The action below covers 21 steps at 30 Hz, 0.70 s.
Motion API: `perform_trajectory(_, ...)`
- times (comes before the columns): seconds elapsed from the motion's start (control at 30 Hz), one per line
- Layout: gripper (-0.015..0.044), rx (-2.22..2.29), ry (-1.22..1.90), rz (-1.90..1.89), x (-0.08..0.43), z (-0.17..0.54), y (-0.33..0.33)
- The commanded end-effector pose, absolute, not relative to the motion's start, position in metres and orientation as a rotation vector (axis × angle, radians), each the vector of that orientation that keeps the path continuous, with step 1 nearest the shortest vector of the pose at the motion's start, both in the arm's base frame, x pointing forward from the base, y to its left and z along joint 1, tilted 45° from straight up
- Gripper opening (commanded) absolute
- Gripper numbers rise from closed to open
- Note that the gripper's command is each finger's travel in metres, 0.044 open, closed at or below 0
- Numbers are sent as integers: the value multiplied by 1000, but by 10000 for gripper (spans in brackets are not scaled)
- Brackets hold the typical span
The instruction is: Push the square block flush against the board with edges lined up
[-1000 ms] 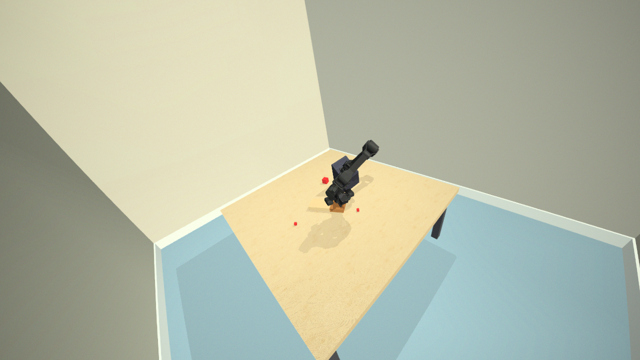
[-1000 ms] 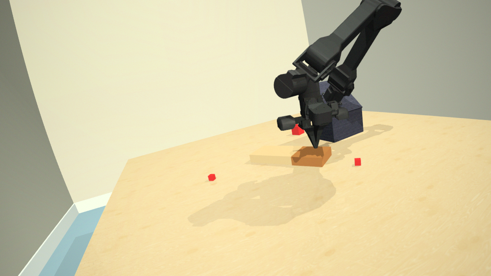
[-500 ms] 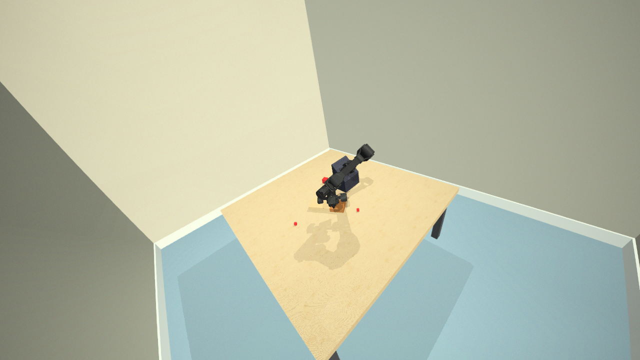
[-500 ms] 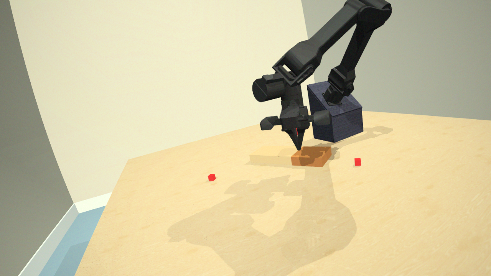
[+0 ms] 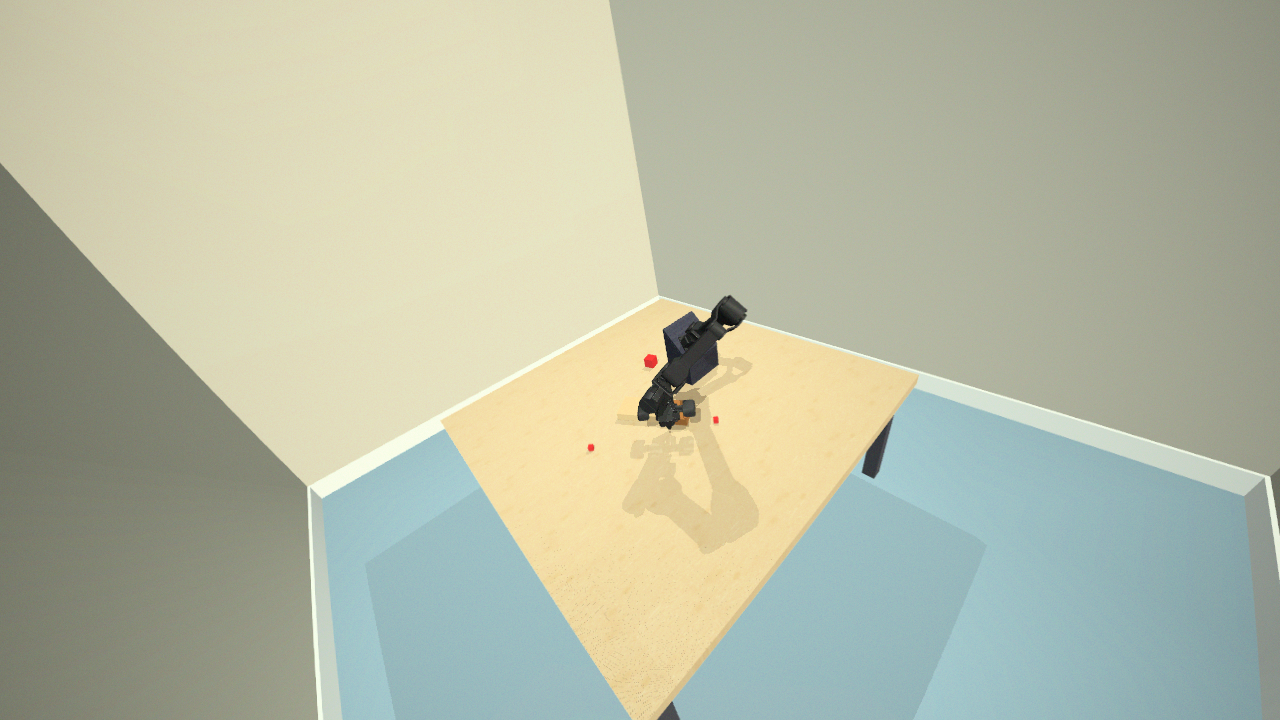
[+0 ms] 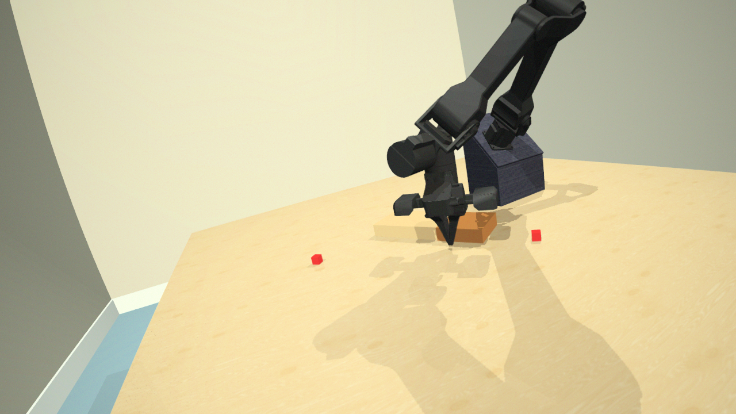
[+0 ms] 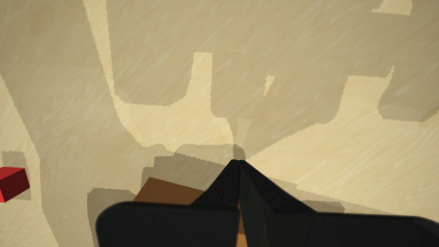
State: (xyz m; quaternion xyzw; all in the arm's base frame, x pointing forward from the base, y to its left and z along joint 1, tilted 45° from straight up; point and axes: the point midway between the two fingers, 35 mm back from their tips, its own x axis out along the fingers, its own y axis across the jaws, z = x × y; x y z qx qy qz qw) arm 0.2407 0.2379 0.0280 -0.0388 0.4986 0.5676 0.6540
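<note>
Working from the exterior view, we saw one small red cube well to the left of the orange block on the counter. The pale board lay just left of the block, seemingly end to end, though the fingers hid the front of the seam. Our end effector was low at the block's near side, tips together on nothing; we could not tell whether it touched. Another red cube sat to the block's right. We judged the step to be evening the front edges; the next move called for a gentle nudge, if needed, then backing away.
</note>
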Motion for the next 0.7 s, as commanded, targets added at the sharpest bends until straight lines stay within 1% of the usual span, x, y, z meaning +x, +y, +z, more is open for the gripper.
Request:
perform_trajectory(0.0, 0, -84, 1145, 1279, 236, 23, 234)
perform_trajectory(0.33, 0, -85, 1146, 1279, 226, 15, 224)
perform_trajectory(0.67, 0, -85, 1145, 1279, 235, 20, 231)
